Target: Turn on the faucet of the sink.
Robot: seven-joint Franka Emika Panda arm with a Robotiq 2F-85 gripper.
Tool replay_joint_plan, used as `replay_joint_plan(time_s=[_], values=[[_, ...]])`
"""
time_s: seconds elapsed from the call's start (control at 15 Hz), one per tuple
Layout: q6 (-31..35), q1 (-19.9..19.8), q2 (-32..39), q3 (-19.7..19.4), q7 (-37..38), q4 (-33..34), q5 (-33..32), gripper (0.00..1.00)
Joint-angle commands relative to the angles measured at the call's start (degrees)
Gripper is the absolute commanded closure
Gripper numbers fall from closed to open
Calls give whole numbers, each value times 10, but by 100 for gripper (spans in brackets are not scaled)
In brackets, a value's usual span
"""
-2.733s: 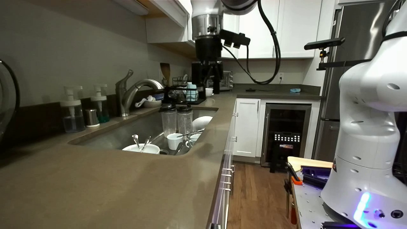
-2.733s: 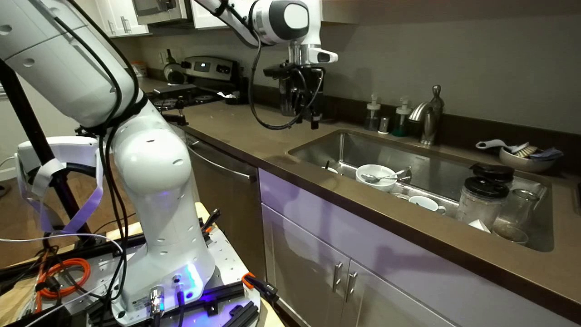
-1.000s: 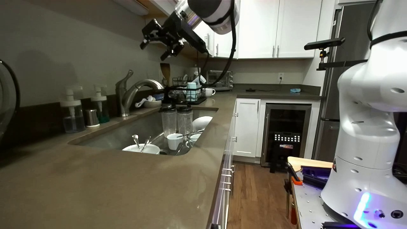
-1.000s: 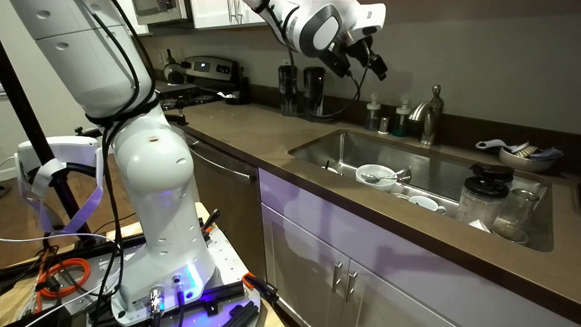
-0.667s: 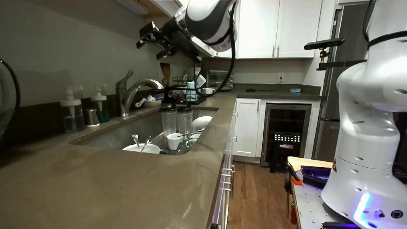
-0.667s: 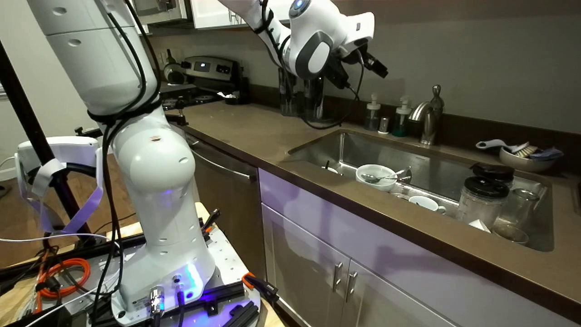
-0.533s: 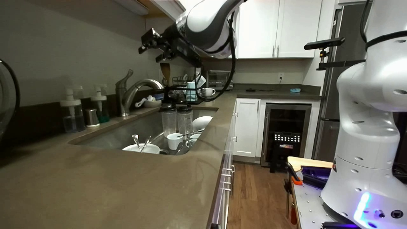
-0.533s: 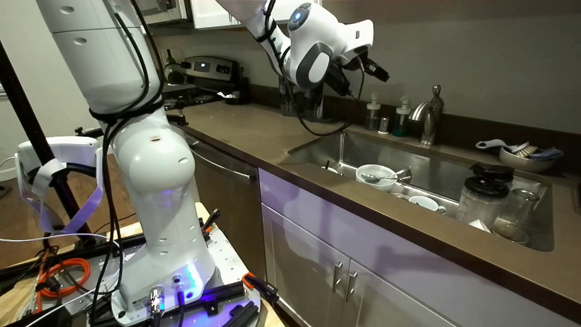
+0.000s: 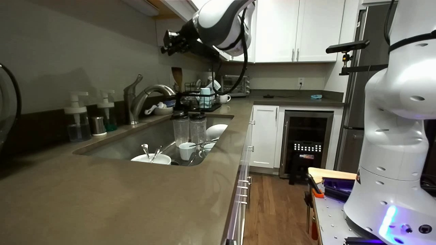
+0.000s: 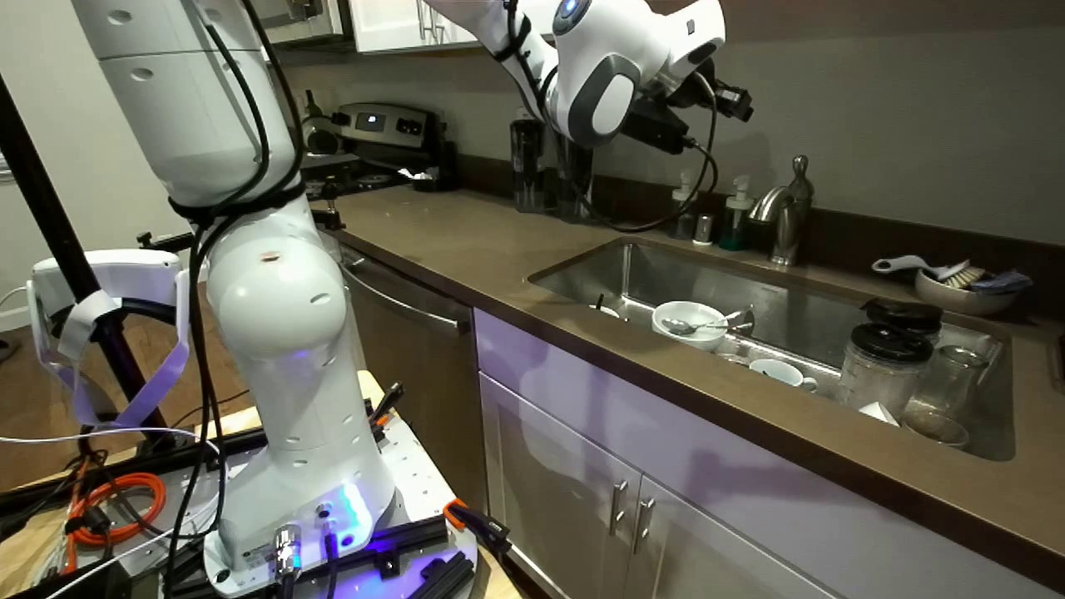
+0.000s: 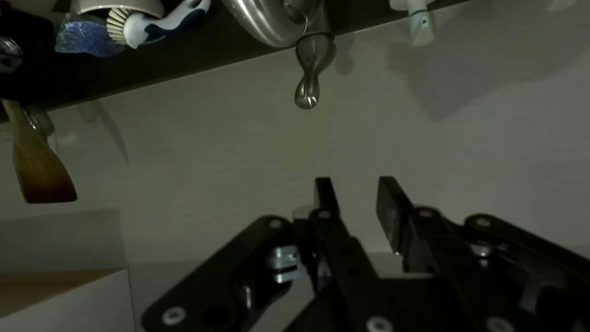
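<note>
In the wrist view, the jaws of my gripper (image 11: 356, 196) stand partly apart, and between them I see the wall (image 11: 357, 143). In an exterior view, the faucet (image 10: 786, 233) stands at the far edge of the sink (image 10: 732, 284), its lever (image 10: 800, 173) pointing up. The gripper is higher than the faucet, to the left, and apart from it. Inside the sink, a white bowl (image 10: 686, 310) is at left, two lidded jars (image 10: 882, 378) at right.

Wrist view was dim; soft shadow (image 11: 461, 78) lay on wall (image 11: 221, 152) beside faucet (image 11: 282, 32). Well apart from faucet, robot's base light (image 9: 388, 220) glared blue-white.
</note>
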Motion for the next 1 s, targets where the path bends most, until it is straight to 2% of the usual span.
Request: replay_joint_plan(time_s=[0.0,0.4,0.53,0.87,0.93], values=[[-1,-4,27,16,-37,34,-4,98],[-2,10,115,18,-25,115,-58,100],[-4,18,147,1,-8,144,-82,100],[-5,15,202,-20,-10,190,-97,100],[-8,14,210,-20,-27,199,-81,100]])
